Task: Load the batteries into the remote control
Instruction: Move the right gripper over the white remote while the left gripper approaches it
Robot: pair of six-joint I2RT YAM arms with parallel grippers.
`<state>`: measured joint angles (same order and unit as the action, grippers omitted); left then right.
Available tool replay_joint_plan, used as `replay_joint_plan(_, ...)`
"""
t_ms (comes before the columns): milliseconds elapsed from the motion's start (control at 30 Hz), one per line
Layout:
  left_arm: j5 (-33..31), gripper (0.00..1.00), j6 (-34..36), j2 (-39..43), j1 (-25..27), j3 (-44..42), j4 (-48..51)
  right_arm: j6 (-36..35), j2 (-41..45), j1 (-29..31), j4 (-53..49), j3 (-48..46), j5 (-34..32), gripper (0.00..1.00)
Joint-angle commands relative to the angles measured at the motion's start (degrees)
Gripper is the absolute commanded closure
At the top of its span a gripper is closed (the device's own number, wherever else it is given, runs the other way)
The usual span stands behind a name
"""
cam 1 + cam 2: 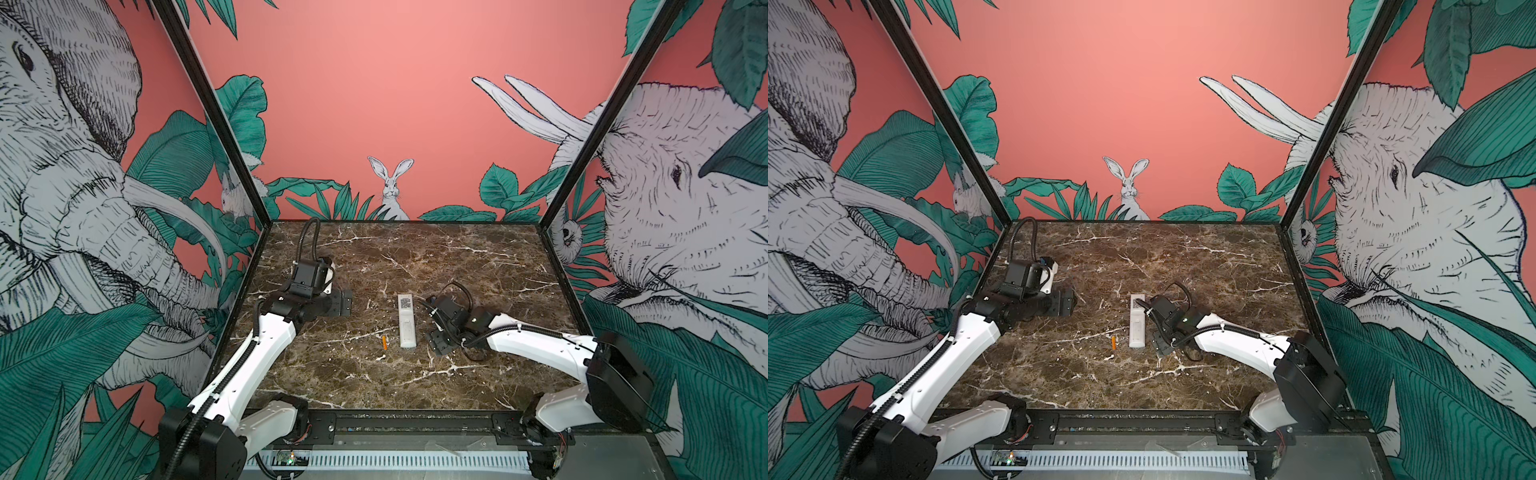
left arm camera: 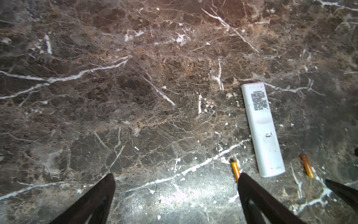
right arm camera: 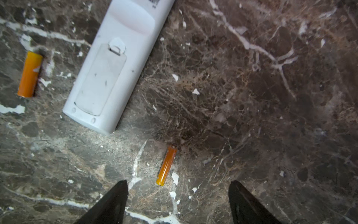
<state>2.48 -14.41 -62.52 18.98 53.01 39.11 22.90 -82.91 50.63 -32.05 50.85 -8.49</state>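
Note:
The remote control (image 1: 407, 320) (image 1: 1137, 322) lies back up in the middle of the marble table, its printed label at the far end and its cover in place (image 3: 100, 77). One orange battery (image 1: 384, 343) (image 2: 236, 170) (image 3: 30, 74) rests just left of the remote's near end. The other battery (image 3: 167, 165) (image 2: 307, 166) lies right of that end, just ahead of my right gripper (image 3: 178, 183) (image 1: 439, 343), which is open and low over the table with nothing between its fingers. My left gripper (image 2: 176, 175) (image 1: 345, 302) hangs open and empty, well left of the remote.
The brown marble table (image 1: 415, 257) is boxed in by black frame posts and printed walls at the back and both sides. A black rail (image 1: 415, 424) runs along its front edge.

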Motion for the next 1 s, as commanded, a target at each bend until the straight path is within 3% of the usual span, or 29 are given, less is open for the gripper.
replay_joint_plan(0,3.6,0.00,-1.5,0.8,0.2,-1.4,0.6,2.9,-0.2,0.3,-0.5,-0.3,0.0,0.24)
replay_joint_plan(233,3.8,0.00,-2.5,0.0,0.3,-1.9,-0.4,1.1,-1.6,1.6,1.1,1.3,4.0,0.31)
replay_joint_plan(500,-2.0,0.00,-3.7,-0.7,0.3,-1.1,1.6,0.6,-10.4,8.9,0.9,12.9,5.3,0.34)
replay_joint_plan(767,-3.7,0.00,-3.0,0.4,0.3,-0.5,2.6,7.1,-18.2,9.8,-2.6,21.1,-0.9,0.37)
replay_joint_plan(967,-2.4,0.00,-2.3,0.3,0.3,-0.3,2.0,10.5,-22.8,8.5,-6.3,23.9,-4.0,0.28)
